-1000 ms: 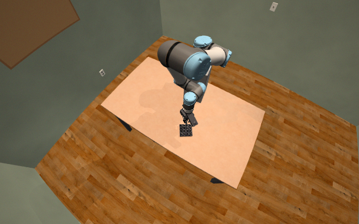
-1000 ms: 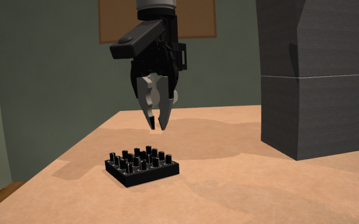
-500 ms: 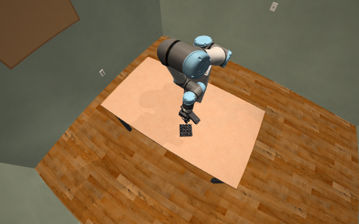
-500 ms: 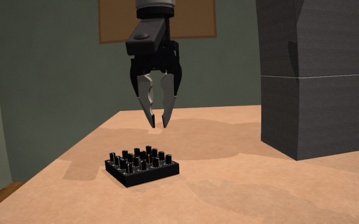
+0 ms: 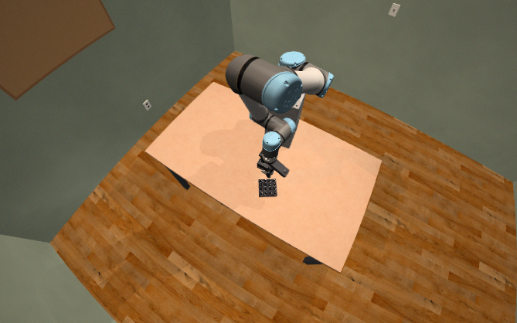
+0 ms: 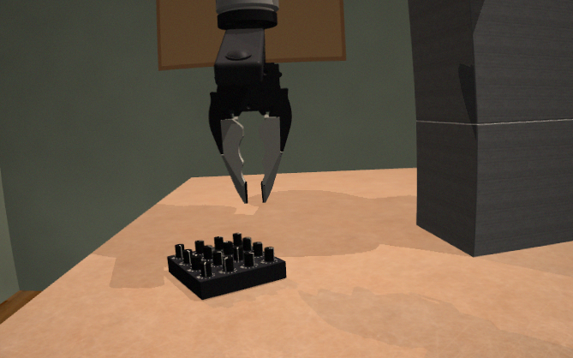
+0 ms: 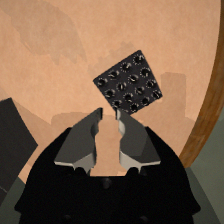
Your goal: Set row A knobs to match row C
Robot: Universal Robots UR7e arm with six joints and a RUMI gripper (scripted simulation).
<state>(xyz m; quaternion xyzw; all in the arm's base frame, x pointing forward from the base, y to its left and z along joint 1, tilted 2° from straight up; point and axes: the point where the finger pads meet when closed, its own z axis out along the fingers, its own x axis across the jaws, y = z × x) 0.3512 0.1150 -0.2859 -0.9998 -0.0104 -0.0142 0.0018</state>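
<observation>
The black knob box (image 5: pixel 267 188) (image 6: pixel 242 278) (image 7: pixel 129 82) lies flat on the tan table (image 5: pixel 328 209) (image 6: pixel 390 311), carrying a grid of several small black knobs. In the wrist view it sits turned like a diamond. The knob marks are too small to read, and I cannot make out the socket side. My gripper (image 5: pixel 268 175) (image 6: pixel 253 199) (image 7: pixel 109 108) hangs well above the table, behind and slightly right of the box in the exterior view. It points straight down. Its fingers stand nearly shut with a narrow gap and hold nothing.
The robot's dark grey pedestal (image 6: pixel 497 133) stands on the table at the right, behind the box. The table's edge and the wooden floor (image 7: pixel 202 120) show at the right of the wrist view, close to the box.
</observation>
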